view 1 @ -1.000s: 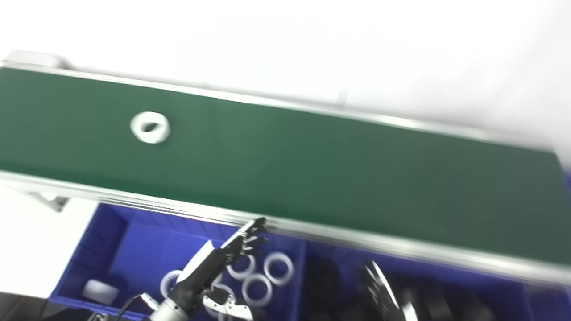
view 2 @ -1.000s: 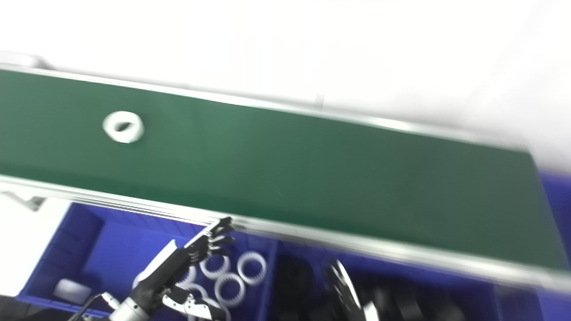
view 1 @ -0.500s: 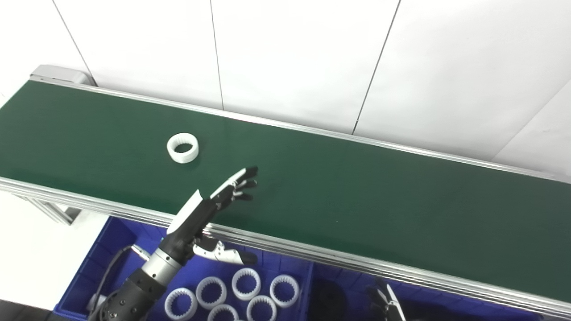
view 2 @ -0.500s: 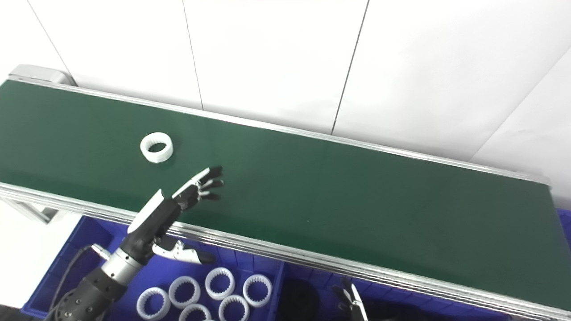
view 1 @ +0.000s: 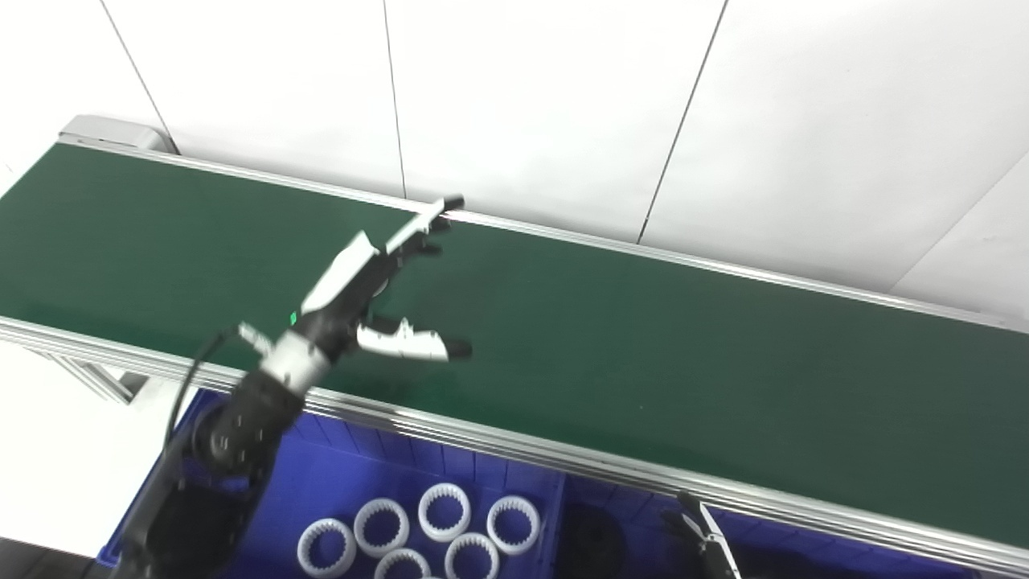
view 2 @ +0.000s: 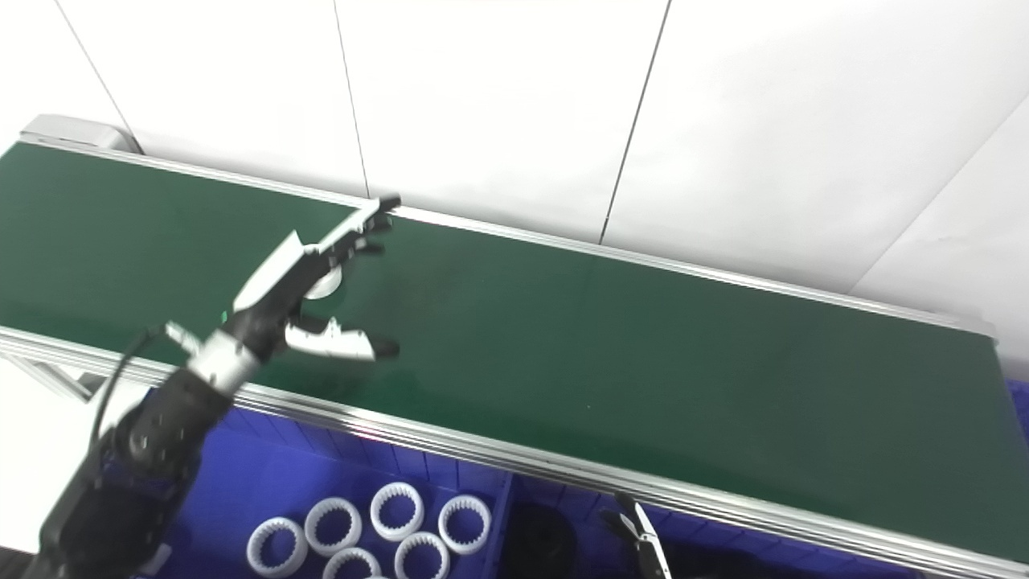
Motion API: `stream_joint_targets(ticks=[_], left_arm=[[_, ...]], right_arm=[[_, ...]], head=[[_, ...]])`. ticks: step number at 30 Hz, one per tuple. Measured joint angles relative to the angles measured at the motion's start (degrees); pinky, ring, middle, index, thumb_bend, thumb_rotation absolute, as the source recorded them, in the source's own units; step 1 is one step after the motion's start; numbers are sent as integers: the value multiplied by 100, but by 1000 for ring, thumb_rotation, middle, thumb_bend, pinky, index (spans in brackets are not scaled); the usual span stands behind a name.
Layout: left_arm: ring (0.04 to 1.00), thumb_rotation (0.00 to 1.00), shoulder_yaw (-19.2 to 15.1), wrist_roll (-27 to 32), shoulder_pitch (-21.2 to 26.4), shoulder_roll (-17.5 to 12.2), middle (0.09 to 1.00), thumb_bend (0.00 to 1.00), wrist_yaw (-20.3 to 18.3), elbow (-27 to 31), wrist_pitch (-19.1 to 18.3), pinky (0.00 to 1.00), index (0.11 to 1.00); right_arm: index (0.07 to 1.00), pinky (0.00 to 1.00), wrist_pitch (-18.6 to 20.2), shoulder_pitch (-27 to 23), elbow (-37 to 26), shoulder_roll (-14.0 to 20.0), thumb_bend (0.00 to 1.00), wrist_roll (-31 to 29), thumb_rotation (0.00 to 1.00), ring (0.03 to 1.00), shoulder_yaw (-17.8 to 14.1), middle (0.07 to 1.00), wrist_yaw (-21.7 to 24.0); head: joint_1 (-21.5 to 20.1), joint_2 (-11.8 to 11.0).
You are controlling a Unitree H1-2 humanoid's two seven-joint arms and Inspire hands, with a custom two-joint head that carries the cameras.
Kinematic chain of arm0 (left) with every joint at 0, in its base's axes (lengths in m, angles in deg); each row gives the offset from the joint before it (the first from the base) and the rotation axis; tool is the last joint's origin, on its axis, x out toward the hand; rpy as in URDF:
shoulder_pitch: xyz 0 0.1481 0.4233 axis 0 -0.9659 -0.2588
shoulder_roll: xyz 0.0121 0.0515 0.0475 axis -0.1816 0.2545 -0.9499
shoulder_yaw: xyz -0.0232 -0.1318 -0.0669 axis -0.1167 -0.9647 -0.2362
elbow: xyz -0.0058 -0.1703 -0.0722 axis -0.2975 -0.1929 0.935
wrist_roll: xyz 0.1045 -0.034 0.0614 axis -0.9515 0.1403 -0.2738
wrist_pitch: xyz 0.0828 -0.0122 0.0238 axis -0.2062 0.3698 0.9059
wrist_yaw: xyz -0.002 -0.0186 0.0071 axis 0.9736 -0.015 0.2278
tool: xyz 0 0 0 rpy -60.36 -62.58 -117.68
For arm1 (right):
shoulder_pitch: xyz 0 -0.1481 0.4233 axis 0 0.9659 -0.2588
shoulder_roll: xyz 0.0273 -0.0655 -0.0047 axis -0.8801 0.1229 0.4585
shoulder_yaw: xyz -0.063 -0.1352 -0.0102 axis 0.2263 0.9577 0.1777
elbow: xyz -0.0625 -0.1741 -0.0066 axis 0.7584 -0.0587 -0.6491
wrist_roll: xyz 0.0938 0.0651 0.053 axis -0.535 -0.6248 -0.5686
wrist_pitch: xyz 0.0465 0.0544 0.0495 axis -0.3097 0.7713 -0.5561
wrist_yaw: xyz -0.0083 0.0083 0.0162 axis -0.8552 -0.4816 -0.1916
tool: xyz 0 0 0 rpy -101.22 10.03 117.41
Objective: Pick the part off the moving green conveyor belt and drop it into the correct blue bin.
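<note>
Left eye view: the white panelled wall [view 1: 547, 96] fills the top, from 9 o'clock across to 3 o'clock. Below it the green conveyor belt [view 1: 683, 362] runs as a wide band from the 10 o'clock corner down toward 4 o'clock, edged by a silver rail [view 1: 563, 462] on its near side.

Under that rail, at 7 o'clock, sits the left blue bin [view 1: 346, 482], holding a cluster of white toothed rings [view 1: 442, 511] lying flat on its floor near its right wall. Just right of it, around 5 o'clock, is the right blue bin [view 1: 635, 515]; its contents are dark and I cannot tell what they are.

The left arm [view 1: 233, 426] rises from 7 o'clock, crossing the rail onto the belt. The left hand [view 1: 366, 285] is above the belt at about 10 o'clock from the picture's centre, spread wide: its fingers [view 1: 422, 225] stretch out toward the far rail at 12 o'clock, and the thumb [view 1: 410, 344] points off toward 3 o'clock, well apart from them. It has hold of nothing.

The part, a white ring [view 2: 325, 285], lies on the belt beneath the hand, between fingers and thumb. Only a sliver of it shows in the right eye view; in the left eye view the hand hides it. Whether anything touches it I cannot tell.

The right hand [view 1: 703, 535] barely shows at 5 o'clock at the bottom edge, over the right bin; only thin pale and dark tips are visible, and I cannot tell how far apart they stand.
</note>
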Motion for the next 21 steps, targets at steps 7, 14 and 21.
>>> stream_joint_targets(ticks=[7, 14, 21], left_arm=[[899, 345, 53, -741, 441, -133, 937, 748, 104, -734, -136, 841, 926], [894, 289, 316, -1409, 1046, -360, 933, 755, 352, -1766, -20, 846, 899], [896, 226, 688, -1932, 1502, -512, 929, 779, 595, -2678, 49, 923, 881]], right_arm=[[889, 821, 0, -36, -1, 83, 875, 69, 440, 776, 168, 785, -268], [877, 813, -1, -153, -3, 169, 893, 96, 447, 770, 383, 767, -562], [885, 849, -3, -167, -4, 215, 893, 34, 442, 782, 499, 775, -622]], head=[[-9, 9], [-44, 9], [-35, 9]])
